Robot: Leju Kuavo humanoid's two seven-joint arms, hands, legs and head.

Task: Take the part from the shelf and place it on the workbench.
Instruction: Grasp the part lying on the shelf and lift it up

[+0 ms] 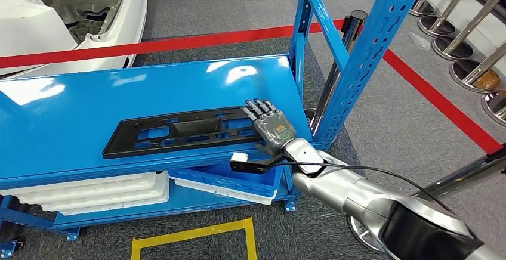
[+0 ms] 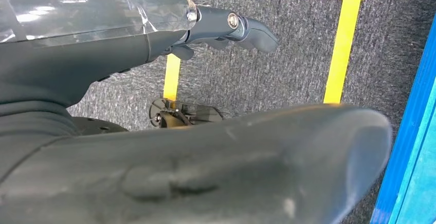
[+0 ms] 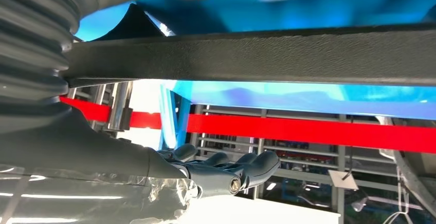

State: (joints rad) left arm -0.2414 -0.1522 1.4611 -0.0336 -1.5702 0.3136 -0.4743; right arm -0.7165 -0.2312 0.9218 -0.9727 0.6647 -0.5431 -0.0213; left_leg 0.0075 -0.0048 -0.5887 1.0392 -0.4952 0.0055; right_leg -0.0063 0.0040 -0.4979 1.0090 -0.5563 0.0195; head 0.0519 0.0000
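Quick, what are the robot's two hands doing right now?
Left hand: hangs over the floor, holding nothing; open or closed cannot be told.
Right hand: fingers spread, resting on the black part.

Head view: I read bright, even overhead light. White glare patches sit on the shelf (image 1: 149, 102), at its far edge and left end; I see the part (image 1: 185, 130) sharp, casting almost no shadow. Lines bow toward the frame edges. Left wrist view: floor tape (image 2: 339, 44) crisp, the left hand (image 2: 205, 167) close to the lens soft and blurred. Right wrist view: the shelf's blue blown out and smeared behind the part, background bright, plastic wrap on the right hand (image 3: 154, 183) throwing glints.
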